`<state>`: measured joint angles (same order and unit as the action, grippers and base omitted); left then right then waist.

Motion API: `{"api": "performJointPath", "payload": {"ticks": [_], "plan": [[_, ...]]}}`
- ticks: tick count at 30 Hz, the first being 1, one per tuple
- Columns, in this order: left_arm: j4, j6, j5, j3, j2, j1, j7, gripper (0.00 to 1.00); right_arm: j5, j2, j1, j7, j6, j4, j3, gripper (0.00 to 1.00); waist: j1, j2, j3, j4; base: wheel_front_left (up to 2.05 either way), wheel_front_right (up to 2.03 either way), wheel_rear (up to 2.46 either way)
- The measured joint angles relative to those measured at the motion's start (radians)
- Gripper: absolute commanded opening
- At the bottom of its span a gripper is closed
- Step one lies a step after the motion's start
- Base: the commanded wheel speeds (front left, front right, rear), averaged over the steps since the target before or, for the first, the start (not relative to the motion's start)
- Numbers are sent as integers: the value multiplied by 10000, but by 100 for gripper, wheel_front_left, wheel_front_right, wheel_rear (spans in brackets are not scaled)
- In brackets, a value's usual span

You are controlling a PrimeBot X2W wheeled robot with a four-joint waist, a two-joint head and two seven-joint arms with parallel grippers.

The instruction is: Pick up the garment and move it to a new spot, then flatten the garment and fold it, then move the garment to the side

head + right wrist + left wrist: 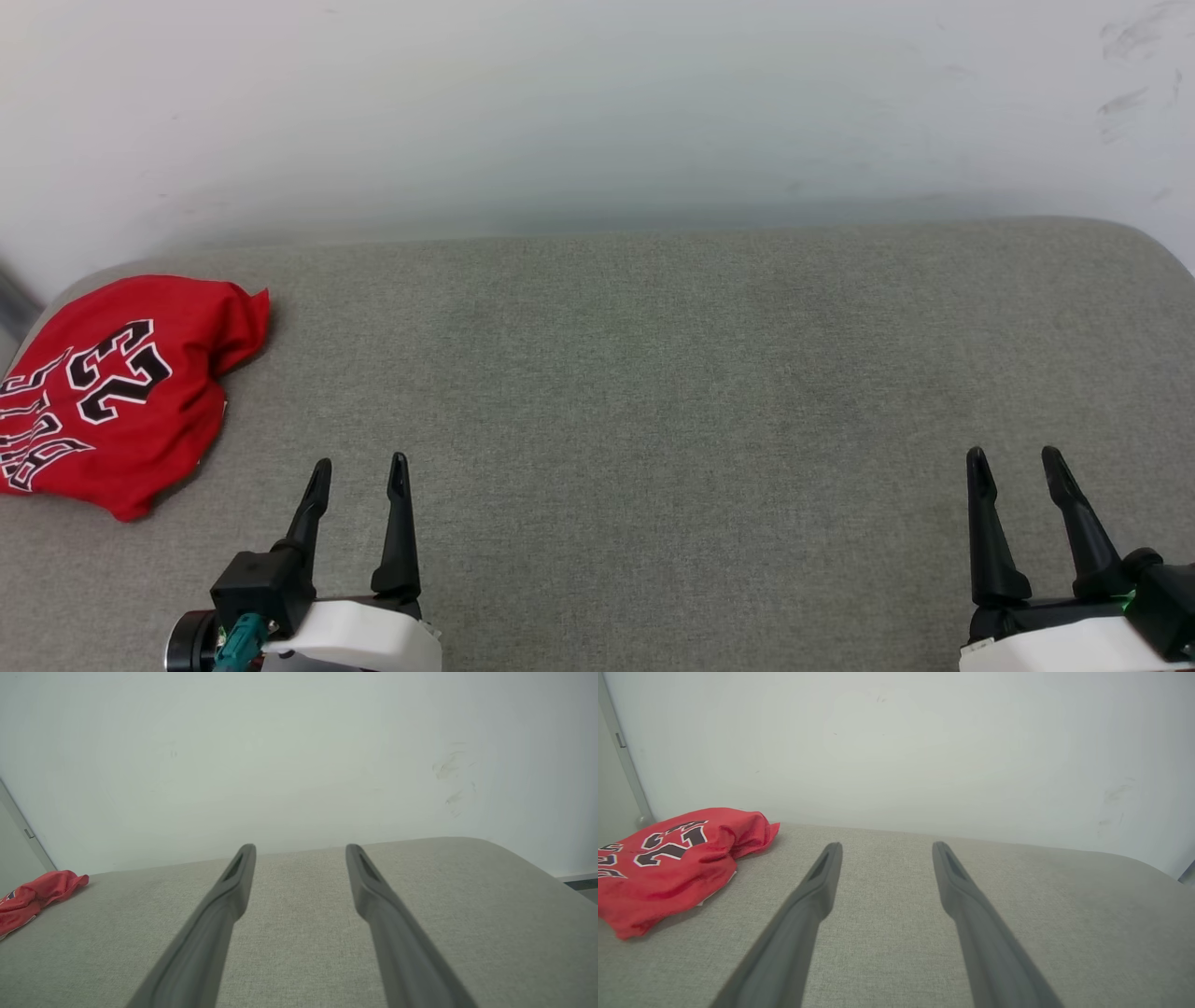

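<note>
Left gripper [360, 462] and right gripper [1015, 454] hover over the grey surface's [653, 373] near edge, fingers wide, empty. The garment [121, 392] lies bundled at the far left corner (long axis roughly near-to-far), its lettering partly cut off.

head view looks down on the cushion [653, 392]; wrist views skim low toward the wall [924, 742]; all share the garment [121, 392].

garment [121, 392]: its left part cut off at left frame edge, lettering there broken off | right wrist view, lower left: its print too small to read | left gripper [360, 462], right gripper [1015, 454]: bodies cut off at bottom edge | left wrist view: fingers [784, 961] blur toward bottom edge
</note>
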<state>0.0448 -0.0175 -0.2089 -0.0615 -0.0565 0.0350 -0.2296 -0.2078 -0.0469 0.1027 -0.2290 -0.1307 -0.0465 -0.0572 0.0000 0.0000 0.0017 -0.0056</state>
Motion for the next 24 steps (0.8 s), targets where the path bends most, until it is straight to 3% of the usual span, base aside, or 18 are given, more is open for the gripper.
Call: {"api": "performJointPath", "payload": {"ticks": [24], "plan": [[257,8,782,219,52,193,-334,100,523,-6,208,-336,-2,-96,48,100,1,0,3,-22,0,0,0]]}}
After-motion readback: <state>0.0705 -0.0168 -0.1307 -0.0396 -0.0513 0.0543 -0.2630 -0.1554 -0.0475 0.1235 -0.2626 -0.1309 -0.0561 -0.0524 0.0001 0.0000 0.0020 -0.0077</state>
